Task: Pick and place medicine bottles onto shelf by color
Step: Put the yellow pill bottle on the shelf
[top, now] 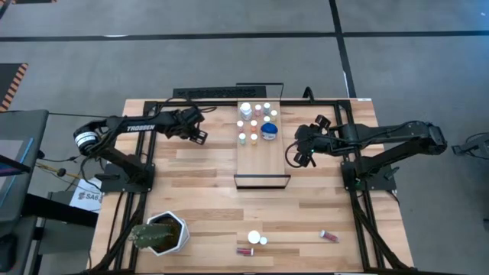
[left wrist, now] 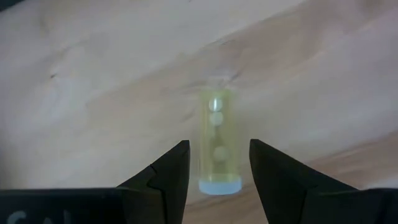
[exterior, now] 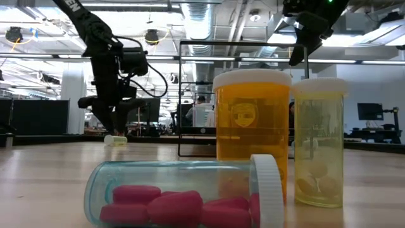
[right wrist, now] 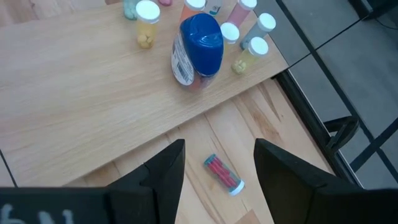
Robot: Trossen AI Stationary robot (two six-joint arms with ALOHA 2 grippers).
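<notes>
Across the slatted wooden tabletop (top: 199,172) I see the shelf (top: 260,156) lying at the centre, with most of the medicine bottles (top: 257,121) standing at its far end (a few others remain at the near edge, beside the white plant pot (top: 170,233)). My left gripper (left wrist: 214,163) hangs over a yellowish vial (left wrist: 217,142) lying on the wood, fingers parted either side and not touching it. My right gripper (right wrist: 214,158), parted too and empty, hovers above a red-filled vial (right wrist: 222,173) lying just beside the shelf.
</notes>
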